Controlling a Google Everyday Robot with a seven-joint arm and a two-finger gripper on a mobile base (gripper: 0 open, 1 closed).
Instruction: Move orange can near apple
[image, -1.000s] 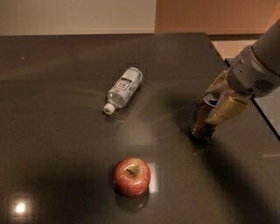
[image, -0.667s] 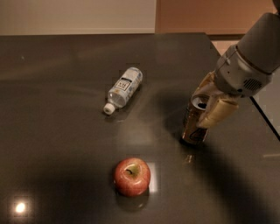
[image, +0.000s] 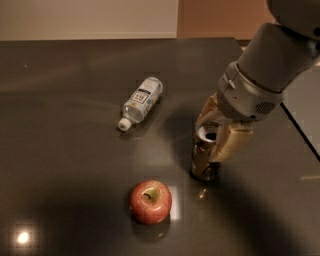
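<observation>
The orange can (image: 204, 159) stands upright on the dark table (image: 65, 150), right of centre, its silver top showing. My gripper (image: 214, 131) comes down from the upper right and is shut on the orange can, one pale finger (image: 229, 141) on its right side and the other behind it on the left. The red apple (image: 150, 201) with a greenish stem dimple sits on the table below and to the left of the can, a short gap apart.
A clear plastic bottle (image: 142, 101) with a white cap lies on its side at the upper middle of the table. The table's right edge (image: 300, 127) runs diagonally behind my arm.
My gripper has carried the orange can to the left and toward the front, closer to the apple. The apple and the bottle have not moved.
</observation>
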